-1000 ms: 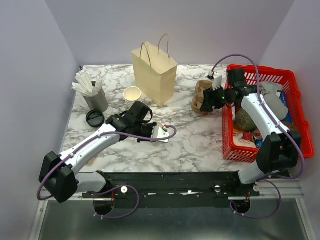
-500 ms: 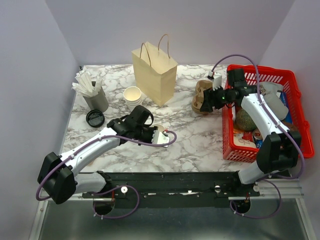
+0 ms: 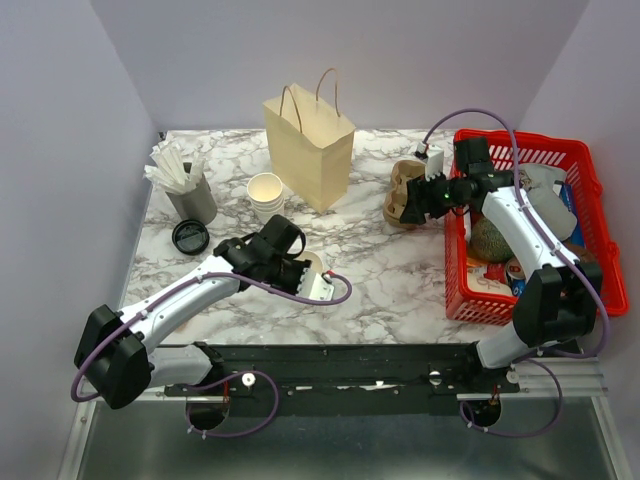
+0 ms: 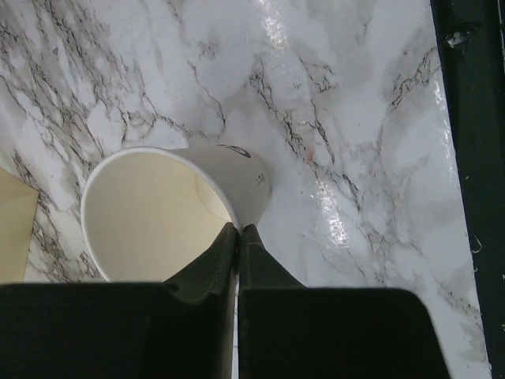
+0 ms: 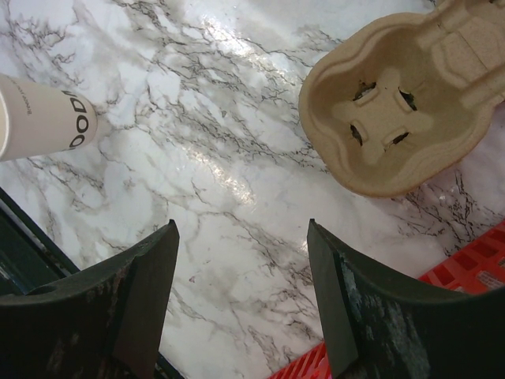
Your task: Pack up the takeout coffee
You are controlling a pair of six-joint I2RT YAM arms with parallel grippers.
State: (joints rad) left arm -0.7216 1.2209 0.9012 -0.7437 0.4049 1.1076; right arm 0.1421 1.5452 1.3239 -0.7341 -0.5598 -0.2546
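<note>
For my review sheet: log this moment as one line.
left jaws: shut on wall of lidless white paper cup | right jaws: open, empty, near tan pulp cup carrier

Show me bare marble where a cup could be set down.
Widest free patch: front centre marble tabletop, between the left gripper and red plastic basket. Crowded: back left, around the grey stirrer holder, round black lid and white cup stack.

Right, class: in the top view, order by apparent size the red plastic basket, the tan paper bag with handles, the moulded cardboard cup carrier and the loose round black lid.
Largest to smallest:
1. red plastic basket
2. tan paper bag
3. moulded cardboard cup carrier
4. round black lid
</note>
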